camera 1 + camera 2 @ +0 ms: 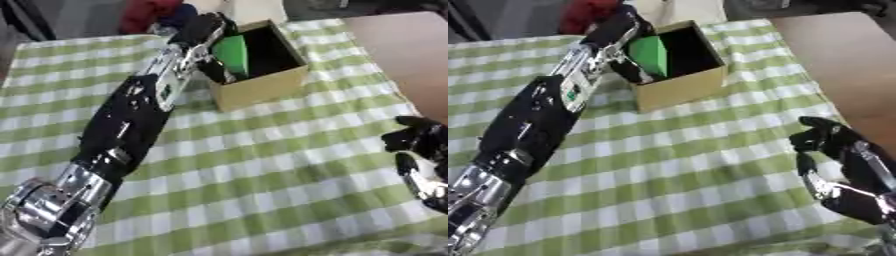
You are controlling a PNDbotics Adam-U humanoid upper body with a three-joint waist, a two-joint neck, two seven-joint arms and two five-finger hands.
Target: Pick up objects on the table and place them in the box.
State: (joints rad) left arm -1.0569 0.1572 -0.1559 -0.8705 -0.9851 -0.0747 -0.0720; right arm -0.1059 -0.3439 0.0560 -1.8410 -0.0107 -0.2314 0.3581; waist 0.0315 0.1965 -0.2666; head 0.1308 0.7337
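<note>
— Left hand [203, 31]?
— Arm stretched far forward, fingers curled around a green object [233, 54] over the box [262, 87].
— Right hand [826, 145]?
— Resting relaxed, fingers pointing left, well apart.

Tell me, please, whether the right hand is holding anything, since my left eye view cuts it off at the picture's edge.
Observer: The right eye view shows far more of the right hand. It is empty, with its fingers relaxed and pointing left.
Operator: Thank you. Could you say where it sits relative to the cloth?
Observer: It is at the right edge of the checked cloth, where the bare brown table begins. It is well apart from the box.
</note>
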